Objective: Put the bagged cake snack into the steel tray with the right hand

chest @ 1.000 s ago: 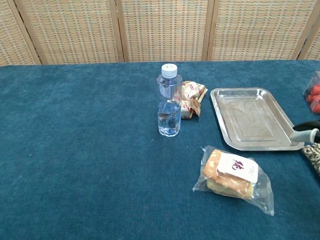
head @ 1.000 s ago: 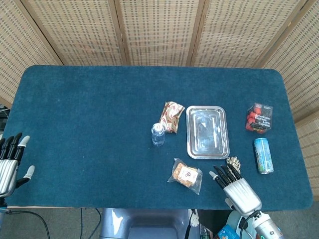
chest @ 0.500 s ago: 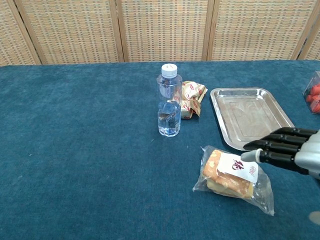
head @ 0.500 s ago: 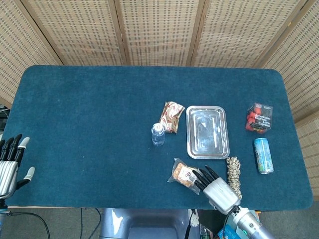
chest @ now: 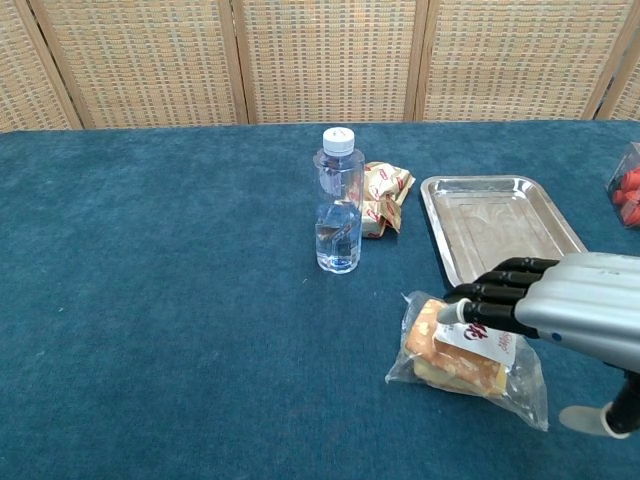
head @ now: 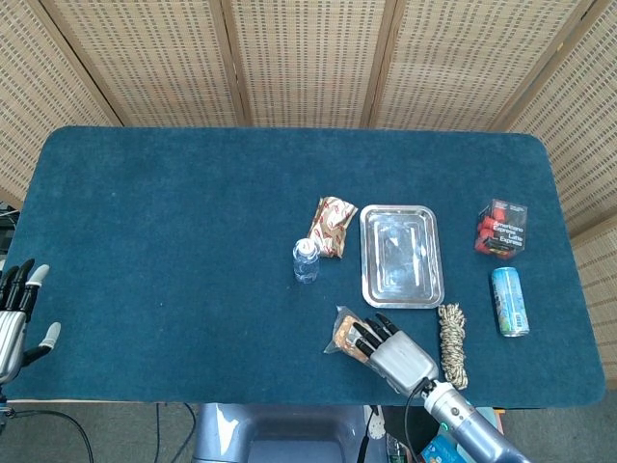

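The right hand [chest: 560,305] has slid left from beside the rope and now hangs over the snack, fingers straight and a little apart, holding nothing.

The big blue cloth table [head: 174,241] holds everything. The flat shiny steel tray [head: 401,255] sits empty, just behind the snack. The clear plastic bag of yellow cake [chest: 455,350] lies flat near the front edge. It looks light and soft, and the bag looks slippery and crinkly. I think a gentle hold across its middle is best, so the cake does not get squashed. The left hand [head: 13,320] waits open, far away.
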Robot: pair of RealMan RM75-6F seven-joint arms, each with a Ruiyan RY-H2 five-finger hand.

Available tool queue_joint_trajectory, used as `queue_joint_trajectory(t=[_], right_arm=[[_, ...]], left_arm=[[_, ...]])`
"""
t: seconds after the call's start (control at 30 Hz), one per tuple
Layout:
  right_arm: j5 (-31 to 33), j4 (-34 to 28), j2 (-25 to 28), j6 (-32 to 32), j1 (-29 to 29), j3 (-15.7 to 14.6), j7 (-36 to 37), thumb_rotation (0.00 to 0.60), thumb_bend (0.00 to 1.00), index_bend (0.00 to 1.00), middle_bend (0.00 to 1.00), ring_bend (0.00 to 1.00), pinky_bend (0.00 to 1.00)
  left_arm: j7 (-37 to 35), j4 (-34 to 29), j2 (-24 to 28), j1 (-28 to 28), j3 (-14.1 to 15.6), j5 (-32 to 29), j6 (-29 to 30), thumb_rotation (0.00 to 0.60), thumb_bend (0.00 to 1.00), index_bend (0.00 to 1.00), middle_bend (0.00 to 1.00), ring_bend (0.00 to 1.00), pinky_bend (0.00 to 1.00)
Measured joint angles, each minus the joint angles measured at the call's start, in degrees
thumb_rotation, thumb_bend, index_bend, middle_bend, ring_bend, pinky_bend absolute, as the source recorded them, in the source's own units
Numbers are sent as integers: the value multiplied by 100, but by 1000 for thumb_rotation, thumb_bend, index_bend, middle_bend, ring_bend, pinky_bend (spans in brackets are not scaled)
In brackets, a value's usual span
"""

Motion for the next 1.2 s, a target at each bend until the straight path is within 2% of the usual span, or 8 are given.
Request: queue_joint_trajectory(t=[0.4,0.6,0.77,0.87,1.1,1.2], right_arm=[[976,116,-375,-91,684,-9,-511,600,301,0,2,0,0],[1274,320,-514,-134,963,-47,-480,600,301,0,2,0,0],[1288,490,-578,-145,1083,-99,-277,600,302,0,28,0,8],[1148,597,-620,-114,1119,-154,-103,600,302,59,119,21,74],[810,852,-726,74,1149,-300,153,600,302,307,385,245,319],[730,878,-742,170,1155,-356,194,600,302,364,442,297,374]], left_arm=[[-346,262,-12,-17,-28,-95,-90,584,365,0,0,0,0],[-475,371,-22,-7,-30,-119,-100,584,365,0,0,0,0],[-592,467,-31,14,-32,-164,-104,585,365,0,0,0,0],[-662,524,-39,18,-34,-181,-122,584,366,0,0,0,0],[-730,608,-70,21,-32,-193,-140,584,365,0,0,0,0],[-757,630,-74,15,-36,-191,-148,584,365,0,0,0,0]])
